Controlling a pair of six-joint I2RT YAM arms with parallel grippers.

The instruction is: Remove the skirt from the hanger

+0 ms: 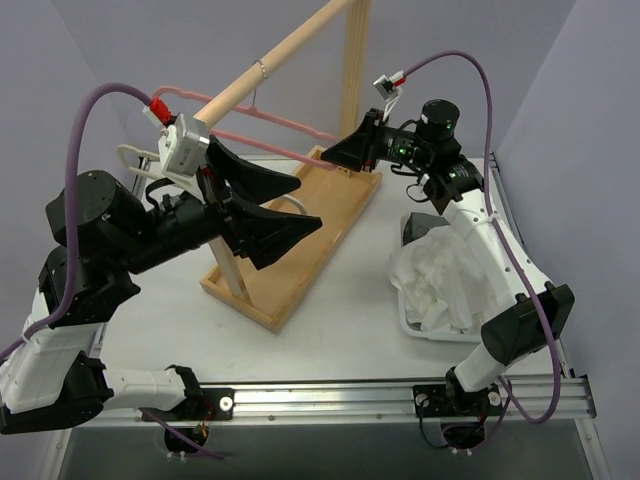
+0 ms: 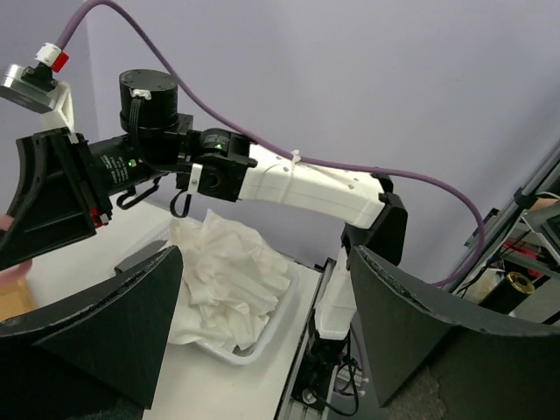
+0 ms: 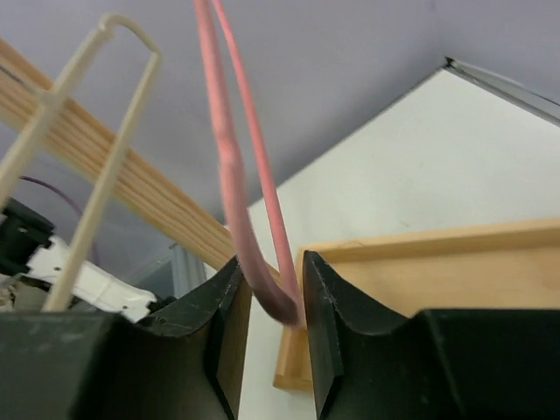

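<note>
The white skirt (image 1: 440,275) lies crumpled in a white tray (image 1: 420,328) at the right, off the hanger; the left wrist view shows the skirt (image 2: 223,280) too. The bare pink hanger (image 1: 270,122) hangs from the wooden rod (image 1: 270,60). My right gripper (image 1: 337,150) is at its right end. In the right wrist view the jaws of that gripper (image 3: 269,271) stand narrow, with the looped end of the hanger (image 3: 229,175) between them, touching both. My left gripper (image 1: 308,205) hovers wide open over the rack's base, holding nothing. The left wrist view confirms this gripper (image 2: 267,258) is empty.
The wooden rack has a tray-like base (image 1: 300,250) and an upright post (image 1: 355,60) behind the right gripper. A cream hanger (image 1: 140,160) hangs at the rod's left end, behind my left wrist. The skirt's tray stands close under my right arm.
</note>
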